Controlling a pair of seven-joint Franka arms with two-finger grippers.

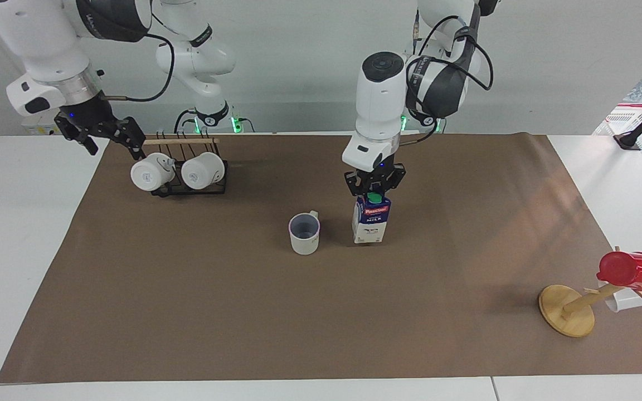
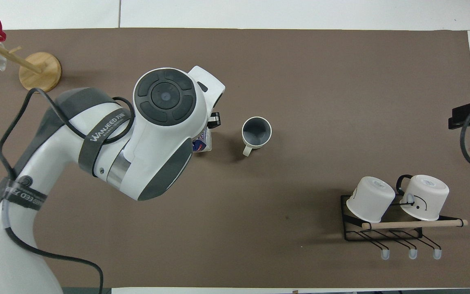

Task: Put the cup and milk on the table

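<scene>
Now my left gripper [image 1: 374, 188] pinches the milk [image 1: 371, 221] by its green cap, frame centre, beside the cup [image 1: 304, 233]; light carton, tippy. Right gripper [image 1: 101, 135] spread, upper left.

Two white mugs [image 1: 146, 175] [image 1: 202, 170] lie tipped on a black wire rack [image 1: 188, 191] with a wooden rail [image 1: 179, 141], toward the right arm's end. Toward the left arm's end, a wooden mug tree [image 1: 569, 309] leans on its round base, a red plastic cup [image 1: 631, 270] and a white cup [image 1: 622, 302] hanging from its pegs.
</scene>
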